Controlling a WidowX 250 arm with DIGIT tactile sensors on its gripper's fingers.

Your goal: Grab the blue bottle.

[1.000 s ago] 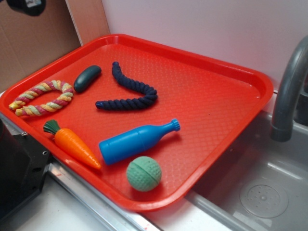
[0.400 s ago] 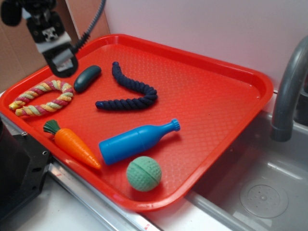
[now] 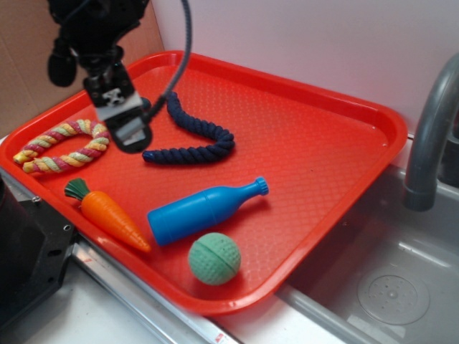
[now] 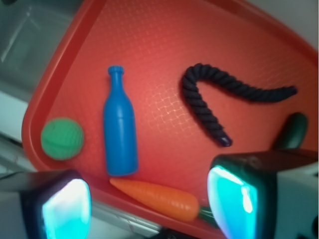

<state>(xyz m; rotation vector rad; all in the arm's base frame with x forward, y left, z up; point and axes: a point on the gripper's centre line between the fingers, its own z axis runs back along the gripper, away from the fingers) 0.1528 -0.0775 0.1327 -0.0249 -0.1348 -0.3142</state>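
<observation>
The gripper (image 3: 129, 132) (jaws spread, empty) hangs well apart from the bright blue plastic bottle (image 3: 203, 210), which lies lengthwise nearer the red tray's (image 3: 344, 143) front edge.

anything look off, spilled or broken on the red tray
Nothing stands out. The smooth bright blue plastic bottle lies on its side, intact, on the red plastic tray, apart from the green rubber ball and orange toy carrot. No spills show.
</observation>
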